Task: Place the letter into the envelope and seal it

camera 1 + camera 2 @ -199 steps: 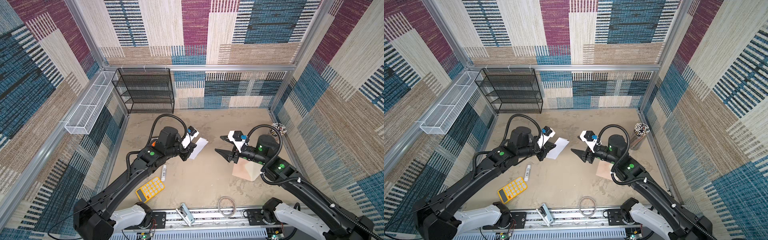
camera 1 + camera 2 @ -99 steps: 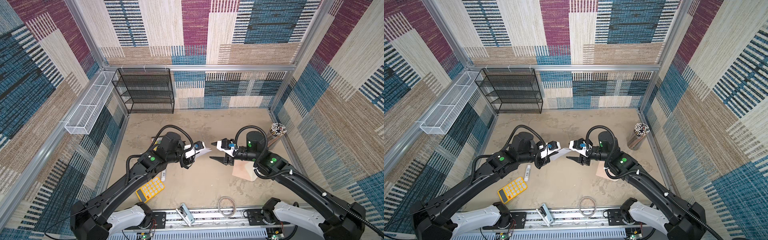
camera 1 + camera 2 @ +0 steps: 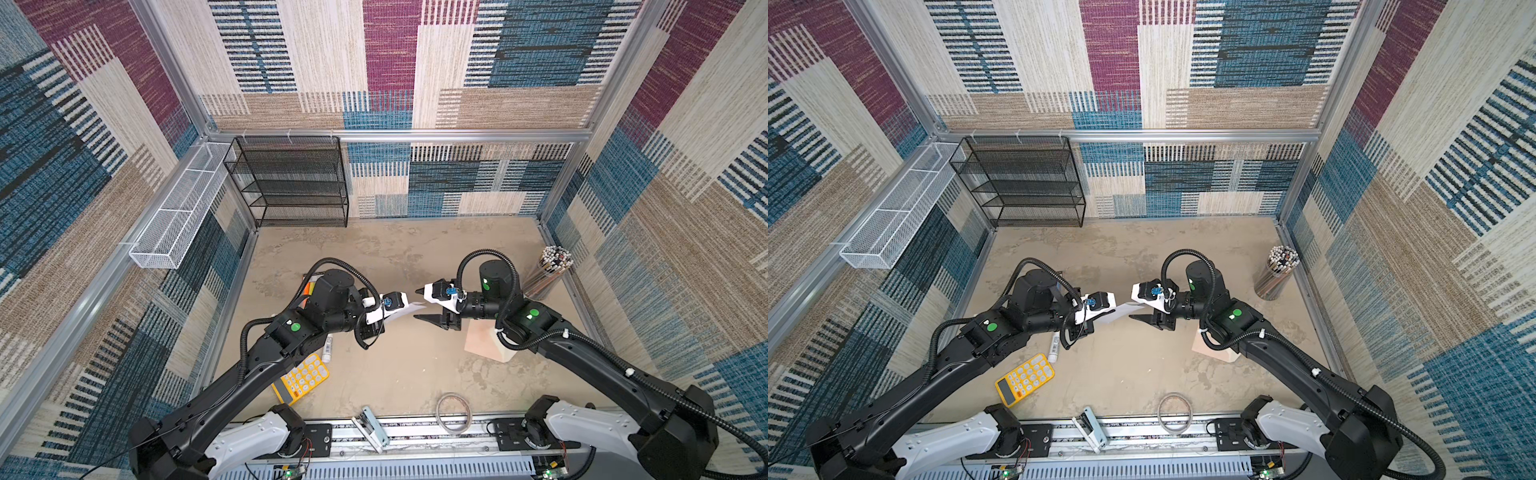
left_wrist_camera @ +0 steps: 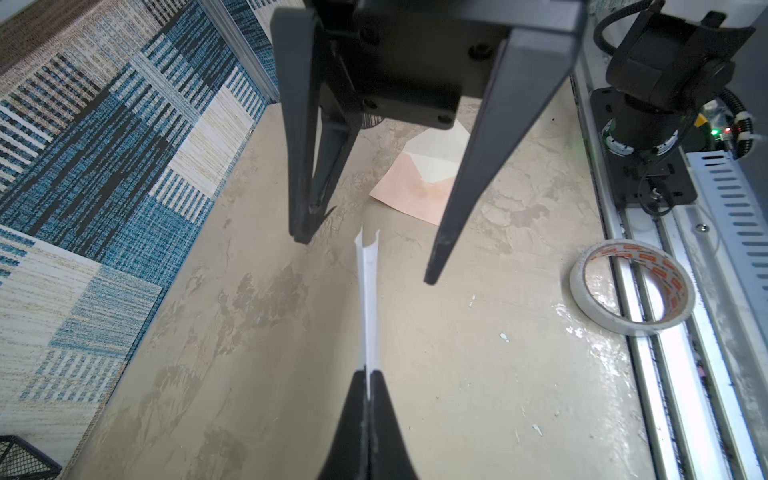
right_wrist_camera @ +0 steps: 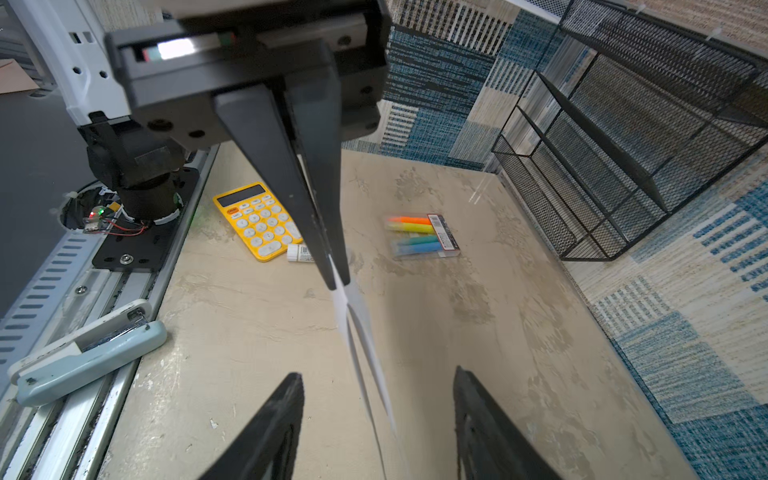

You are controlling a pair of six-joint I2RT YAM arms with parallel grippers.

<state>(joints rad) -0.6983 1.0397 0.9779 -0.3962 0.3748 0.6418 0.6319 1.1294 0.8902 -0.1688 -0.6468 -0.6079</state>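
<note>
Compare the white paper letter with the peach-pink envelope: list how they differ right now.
The white paper letter is off the tabletop, edge-on in the left wrist view; the pale peach-pink paper envelope lies flat on the beige tabletop.
The letter is pinched in the shut left gripper; nothing grips the envelope.
The letter looks plain white; the envelope shows a cream inner flap.
Shared: both are thin paper.

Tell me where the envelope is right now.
In both top views the envelope lies flat on the right of the table, partly under the right arm, between the pencil cup and the tape roll.
</note>
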